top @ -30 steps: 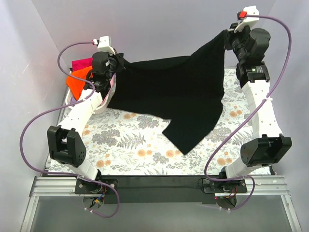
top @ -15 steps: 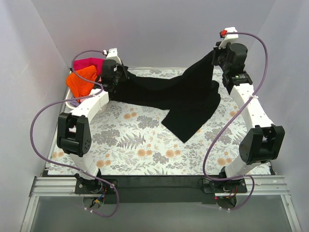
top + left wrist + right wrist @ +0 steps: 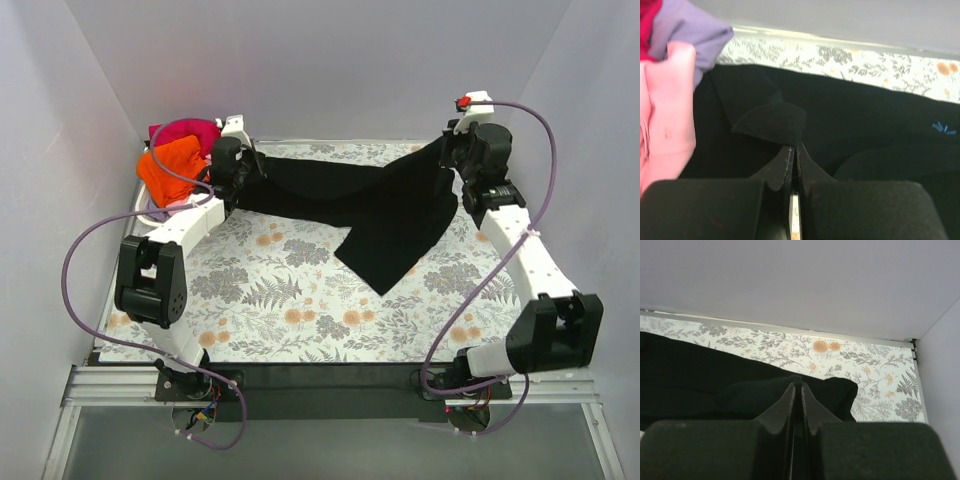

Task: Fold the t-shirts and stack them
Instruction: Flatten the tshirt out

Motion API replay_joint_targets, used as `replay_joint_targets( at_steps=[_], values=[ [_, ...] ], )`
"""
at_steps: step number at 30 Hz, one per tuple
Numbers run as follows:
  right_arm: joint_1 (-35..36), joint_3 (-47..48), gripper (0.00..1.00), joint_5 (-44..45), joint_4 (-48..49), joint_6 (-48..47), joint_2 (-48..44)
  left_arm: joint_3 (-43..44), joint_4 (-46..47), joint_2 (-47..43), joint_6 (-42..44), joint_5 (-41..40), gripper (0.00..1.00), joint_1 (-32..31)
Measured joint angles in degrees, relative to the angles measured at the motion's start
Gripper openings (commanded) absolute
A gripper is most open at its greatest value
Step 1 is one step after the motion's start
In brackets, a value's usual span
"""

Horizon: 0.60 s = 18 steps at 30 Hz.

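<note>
The large black t-shirt (image 3: 370, 205) stretches across the back of the flowered table, one part trailing down toward the middle. My left gripper (image 3: 243, 166) is shut on its left edge, seen pinched between the fingers in the left wrist view (image 3: 795, 148). My right gripper (image 3: 452, 160) is shut on its right edge, with cloth between the fingertips in the right wrist view (image 3: 798, 386). The orange t-shirt (image 3: 168, 167) and magenta-red t-shirt (image 3: 185, 131) lie piled at the back left. Pink cloth (image 3: 665, 110) and lavender cloth (image 3: 695, 30) show beside my left gripper.
The pile of coloured shirts sits in a white basket (image 3: 150, 210) at the back left corner. Grey walls close the table at the back and both sides. The flowered table cover (image 3: 300, 300) spreads over the front half.
Both grippers have come down toward the table's back edge with the black t-shirt. The shirt, held high before, now lies lower and partly on the table.
</note>
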Motion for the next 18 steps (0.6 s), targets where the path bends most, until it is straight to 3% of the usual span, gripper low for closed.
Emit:
replay_joint_targets(
  at_steps=[8,13,18],
  values=[
    [1.38,-4.09,0.01,-0.52,-1.05,0.81,-18.03,-7.58,-1.64,-13.57,-1.66,5.05,0.00,0.02],
    [1.92,4.61,0.01,-3.45,-3.02,0.66,-24.76,-7.02,-1.09,-29.79,-3.80,10.49,0.00,0.00],
    [1.95,15.13,0.01,-9.20,-5.11,0.66,-28.50,-0.68,-1.60,-40.65,-6.16,16.90,0.00,0.00]
  ],
)
